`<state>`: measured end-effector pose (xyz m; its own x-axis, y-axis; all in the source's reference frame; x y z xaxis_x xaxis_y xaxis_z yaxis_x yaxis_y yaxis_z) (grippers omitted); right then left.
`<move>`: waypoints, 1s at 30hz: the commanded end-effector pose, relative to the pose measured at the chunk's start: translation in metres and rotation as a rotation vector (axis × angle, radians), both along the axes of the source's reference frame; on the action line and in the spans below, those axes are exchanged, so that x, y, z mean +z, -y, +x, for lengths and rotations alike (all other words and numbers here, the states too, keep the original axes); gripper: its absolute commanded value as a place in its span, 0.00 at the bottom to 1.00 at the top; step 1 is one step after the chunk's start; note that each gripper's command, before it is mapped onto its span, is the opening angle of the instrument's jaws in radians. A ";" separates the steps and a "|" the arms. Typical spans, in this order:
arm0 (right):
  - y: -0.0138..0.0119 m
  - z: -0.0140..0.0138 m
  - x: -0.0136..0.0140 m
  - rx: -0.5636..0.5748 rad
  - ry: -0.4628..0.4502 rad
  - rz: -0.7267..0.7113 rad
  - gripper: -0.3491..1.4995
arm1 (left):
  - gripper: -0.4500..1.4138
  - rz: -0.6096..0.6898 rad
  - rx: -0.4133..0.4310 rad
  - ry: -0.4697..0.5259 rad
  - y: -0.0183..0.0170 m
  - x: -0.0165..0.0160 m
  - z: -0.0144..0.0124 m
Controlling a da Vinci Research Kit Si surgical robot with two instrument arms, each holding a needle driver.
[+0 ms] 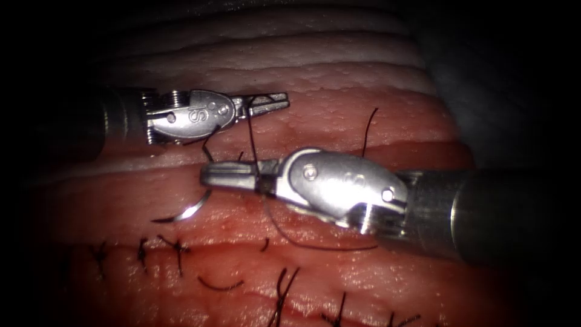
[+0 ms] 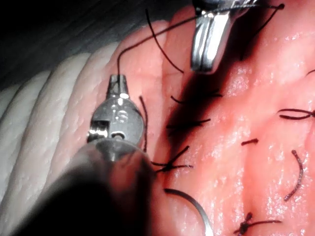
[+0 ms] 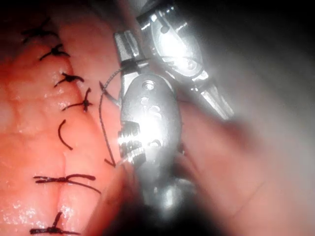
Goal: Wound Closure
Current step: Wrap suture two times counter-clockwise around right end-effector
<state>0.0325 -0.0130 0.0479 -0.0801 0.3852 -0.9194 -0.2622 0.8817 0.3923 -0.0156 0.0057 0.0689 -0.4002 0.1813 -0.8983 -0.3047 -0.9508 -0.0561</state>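
The curved needle [image 1: 192,209] lies loose on the tissue [image 1: 339,97], above the stitched cut, with neither tool holding it; its arc also shows in the left wrist view [image 2: 194,209]. My left tool [image 1: 284,100] is shut on the thread [image 1: 249,133], which leaves its tip [image 2: 118,78] in the left wrist view. My right tool [image 1: 206,175] points left just below it, jaws shut. The thread is wound around those jaws near the hinge, and a strand crosses them in the right wrist view [image 3: 130,63]. More thread curves on the tissue under the right tool [image 1: 315,245].
A row of tied stitches [image 1: 178,247] runs along the cut across the lower tissue, also seen in the right wrist view [image 3: 74,78]. Cut ends of thread [image 1: 221,284] lie nearby, and one stands up behind the right tool [image 1: 369,130]. Pale ridged tissue lies at the back.
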 end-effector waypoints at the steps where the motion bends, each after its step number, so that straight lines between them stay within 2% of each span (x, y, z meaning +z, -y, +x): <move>1: -0.0009 0.0003 0.0001 0.034 -0.012 -0.021 0.00 | 0.00 -0.004 0.006 -0.006 0.0001 0.0006 -0.0007; 6: -0.0024 -0.0012 -0.0006 0.178 -0.048 -0.045 0.00 | 0.00 -0.011 0.015 -0.025 0.0018 0.0005 -0.0015; 8: -0.0026 -0.0020 -0.0007 0.220 -0.036 -0.062 0.00 | 0.00 -0.014 0.015 -0.028 0.0026 0.0001 -0.0017; 9: -0.0026 -0.0023 -0.0007 0.233 -0.015 -0.071 0.04 | 0.00 -0.016 0.015 -0.030 0.0031 -0.0003 -0.0017; 10: -0.0027 -0.0027 -0.0007 0.251 0.007 -0.073 0.14 | 0.00 -0.018 0.015 -0.032 0.0036 -0.0006 -0.0018; 12: -0.0030 -0.0036 -0.0006 0.287 0.040 -0.072 0.40 | 0.00 -0.020 0.013 -0.038 0.0046 -0.0014 -0.0019; 13: -0.0031 -0.0039 -0.0006 0.300 0.050 -0.068 0.56 | 0.00 -0.020 0.010 -0.044 0.0052 -0.0020 -0.0020; 16: -0.0036 -0.0051 -0.0002 0.334 0.095 -0.057 0.73 | 0.00 -0.032 0.010 -0.060 0.0069 -0.0038 -0.0022; 20: -0.0042 -0.0068 0.0010 0.326 0.197 -0.049 0.75 | 0.00 -0.064 0.022 -0.082 0.0089 -0.0061 -0.0027; 24: -0.0043 -0.0088 0.0027 0.290 0.297 -0.043 0.71 | 0.00 -0.086 0.044 -0.109 0.0109 -0.0082 -0.0035; 30: -0.0027 -0.0102 0.0055 0.177 0.440 -0.015 0.69 | 0.00 -0.109 0.053 -0.126 0.0123 -0.0110 -0.0045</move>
<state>0.0215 -0.0102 0.0529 0.2704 0.3897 -0.8804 -0.5418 0.8174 0.1955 -0.0197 -0.0068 0.0571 -0.5199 0.0556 -0.8524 -0.2495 -0.9642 0.0892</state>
